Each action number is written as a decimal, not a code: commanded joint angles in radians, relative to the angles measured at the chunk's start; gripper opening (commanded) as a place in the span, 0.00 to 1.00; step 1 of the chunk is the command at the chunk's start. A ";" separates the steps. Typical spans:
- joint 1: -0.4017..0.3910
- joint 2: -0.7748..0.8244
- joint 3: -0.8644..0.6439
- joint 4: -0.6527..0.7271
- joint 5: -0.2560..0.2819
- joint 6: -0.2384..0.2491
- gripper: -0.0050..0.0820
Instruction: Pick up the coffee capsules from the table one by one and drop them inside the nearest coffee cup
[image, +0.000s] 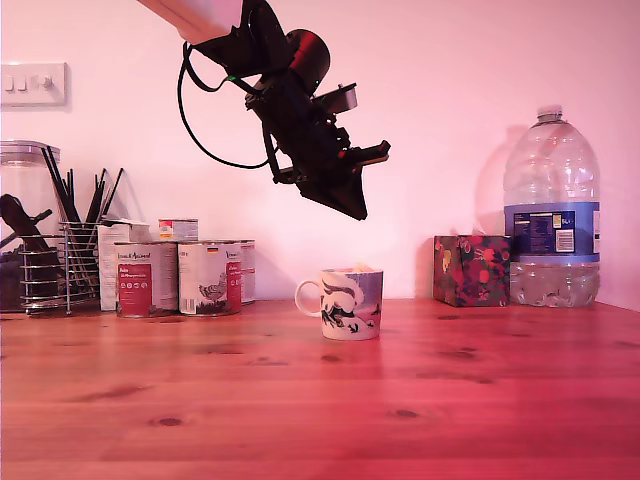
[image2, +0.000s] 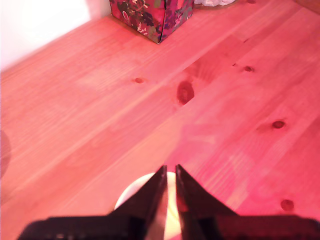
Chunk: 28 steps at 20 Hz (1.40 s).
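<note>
Surface: reddish-brown wooden table (image: 320, 400) with dark knots, against a pale wall.
Mug: white coffee cup (image: 350, 303) with dark swirl print, handle toward the exterior view's left; stands on the table directly below the pincer, well apart from it. Rim (image2: 131, 192) shows just behind the fingertips in the wrist view.
Capsule: a pale shape at the mug's rim; too small to tell.
Pincer: gripper (image: 358, 208) raised above the mug, tips pointing down; jaws nearly together with a thin slit between them, nothing held.
Floral box: patterned box (image: 471, 270), beyond the pincer toward the exterior view's right.
Bottle: large water bottle (image: 552, 210), farther right.
Tins: labelled cans (image: 180, 277), toward the exterior view's left.
Rack: wire utensil holder (image: 55, 260), farthest left.
</note>
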 joint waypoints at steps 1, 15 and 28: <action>0.002 -0.049 0.011 0.014 0.001 0.005 0.04; 0.024 -0.480 -0.450 0.362 0.013 0.004 0.03; 0.062 -1.146 -1.382 0.656 0.019 -0.001 0.03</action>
